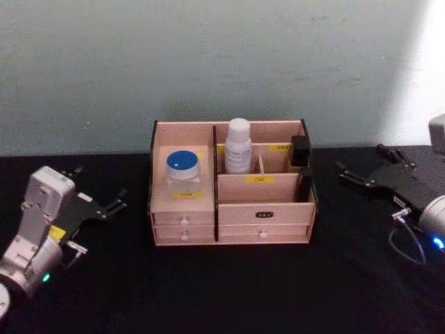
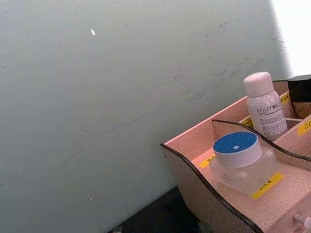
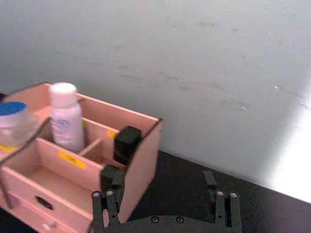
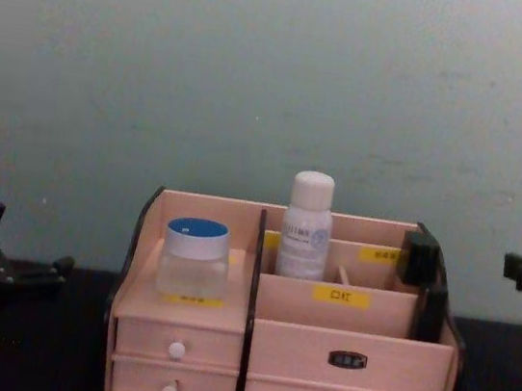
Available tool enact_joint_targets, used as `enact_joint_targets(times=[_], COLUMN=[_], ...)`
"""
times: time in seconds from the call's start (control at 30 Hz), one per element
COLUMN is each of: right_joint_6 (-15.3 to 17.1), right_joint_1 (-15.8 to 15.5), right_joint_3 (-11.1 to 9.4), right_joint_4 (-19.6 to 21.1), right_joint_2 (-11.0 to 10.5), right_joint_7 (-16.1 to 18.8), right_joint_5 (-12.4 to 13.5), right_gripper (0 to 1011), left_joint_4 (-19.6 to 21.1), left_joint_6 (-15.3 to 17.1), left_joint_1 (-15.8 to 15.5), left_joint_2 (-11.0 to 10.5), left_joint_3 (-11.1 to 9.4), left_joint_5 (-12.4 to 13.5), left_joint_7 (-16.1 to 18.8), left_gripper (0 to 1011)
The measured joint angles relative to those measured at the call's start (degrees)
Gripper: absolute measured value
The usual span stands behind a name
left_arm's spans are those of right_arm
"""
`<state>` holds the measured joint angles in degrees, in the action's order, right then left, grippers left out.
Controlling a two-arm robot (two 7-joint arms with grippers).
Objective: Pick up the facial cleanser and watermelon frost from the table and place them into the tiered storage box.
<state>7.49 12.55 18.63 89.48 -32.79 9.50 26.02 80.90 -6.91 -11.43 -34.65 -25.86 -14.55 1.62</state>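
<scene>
Nearest the head camera, the left gripper (image 1: 111, 203) rests low over the black table (image 1: 229, 292), left of the box (image 1: 264, 213) and well apart from it, its jaws spread and holding nothing. Centred on the table against the grey-green wall (image 1: 208, 56), the box stands upright, drawers facing the robot. A clear jar (image 1: 183, 174) with a blue lid sits on the box's left-hand shelf, above a yellow label. A white bottle (image 1: 238, 146) stands upright in the rear compartment just right of the dark middle divider. Two small black items (image 1: 300, 151) stand at the box's right end; what they are cannot be told. Right of the box and clear of it, the right gripper (image 1: 361, 175) hovers above the table with its jaws spread and empty.
</scene>
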Motion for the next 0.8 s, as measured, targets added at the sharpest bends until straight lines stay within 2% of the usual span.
enact_joint_targets(times=[0.4, 0.8], right_joint_6=[-3.4, -3.6], right_joint_1=[0.6, 1.6], right_joint_3=[1.6, 1.8], right_joint_4=[-6.2, -9.9], right_joint_2=[5.0, 7.6], right_joint_7=[-5.3, -4.9], right_joint_5=[-7.6, -9.8], right_gripper=[1003, 1003], left_joint_4=[0.0, 0.0], left_joint_6=[0.0, 0.0], left_joint_1=[0.0, 0.0], left_joint_2=[0.0, 0.0], left_joint_3=[0.0, 0.0], left_joint_5=[0.0, 0.0], left_joint_7=[0.0, 0.0], left_gripper=[1001, 1001])
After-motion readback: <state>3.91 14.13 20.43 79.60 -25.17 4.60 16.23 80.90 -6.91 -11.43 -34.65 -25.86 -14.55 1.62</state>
